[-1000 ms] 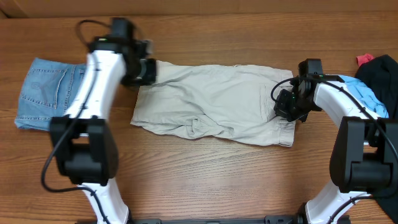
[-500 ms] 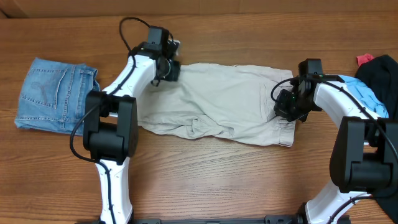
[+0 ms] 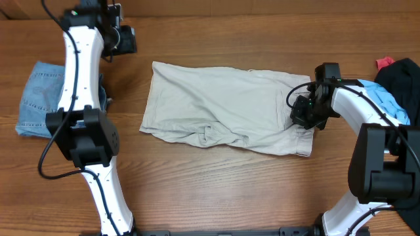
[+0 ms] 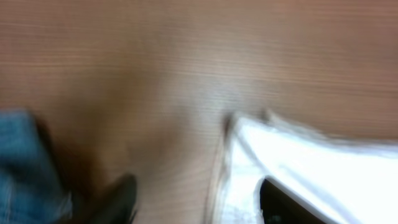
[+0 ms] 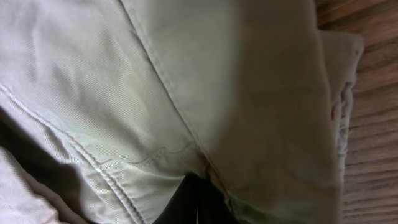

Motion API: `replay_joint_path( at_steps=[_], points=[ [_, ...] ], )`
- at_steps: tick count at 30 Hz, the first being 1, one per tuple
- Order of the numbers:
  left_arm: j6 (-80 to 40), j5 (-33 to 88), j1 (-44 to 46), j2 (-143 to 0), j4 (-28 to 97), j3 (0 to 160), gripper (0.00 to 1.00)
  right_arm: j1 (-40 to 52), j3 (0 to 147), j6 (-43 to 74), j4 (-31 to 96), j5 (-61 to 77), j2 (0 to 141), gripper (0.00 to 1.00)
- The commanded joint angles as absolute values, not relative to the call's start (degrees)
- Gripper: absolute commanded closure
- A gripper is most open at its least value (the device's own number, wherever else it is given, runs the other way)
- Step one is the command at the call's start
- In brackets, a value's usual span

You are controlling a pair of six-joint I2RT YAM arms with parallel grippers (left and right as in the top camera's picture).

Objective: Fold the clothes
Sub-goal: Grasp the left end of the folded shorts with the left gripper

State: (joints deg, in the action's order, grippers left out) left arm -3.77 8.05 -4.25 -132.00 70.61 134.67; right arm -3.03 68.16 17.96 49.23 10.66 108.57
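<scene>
The clothes (image 3: 223,108), a large pair of pale beige shorts, lie spread flat across the middle of the table. My left gripper (image 3: 125,39) hovers over bare wood beyond their far left corner, clear of the cloth. In the blurred left wrist view its fingers (image 4: 121,199) stand apart, open, with table between them and the clothes' corner (image 4: 298,155) to the right. My right gripper (image 3: 303,113) sits on the shorts' right end. In its wrist view the right gripper (image 5: 200,200) is shut, pinching a seam of the clothes (image 5: 155,81).
Small blue denim shorts (image 3: 39,98) lie at the left edge, partly under the left arm, and show in the left wrist view as denim (image 4: 25,168). A light blue cloth (image 3: 387,98), a black garment (image 3: 403,78) and a red scrap (image 3: 384,63) sit at the far right.
My left gripper has opened, let go of the shorts' far left corner and swung away to the far left. The corner now lies flat. The right arm has not moved.
</scene>
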Motion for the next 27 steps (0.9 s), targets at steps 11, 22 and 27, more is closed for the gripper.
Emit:
replay_joint_path(
  at_steps=[11,22,27],
  points=[
    [-6.42,18.04,-3.40,-131.66,83.55,118.02,0.19,-4.47,65.63,17.85,51.29,3.31,110.41,0.42],
    [-8.03,23.70,-2.98,-131.68,67.33,99.79,0.09,-4.47,65.63,17.85,51.29,3.97,110.41,0.41],
    [-9.67,26.02,-2.70,-131.68,62.17,94.54,0.11,-4.47,65.63,17.85,51.29,3.99,110.41,0.41]
  ],
)
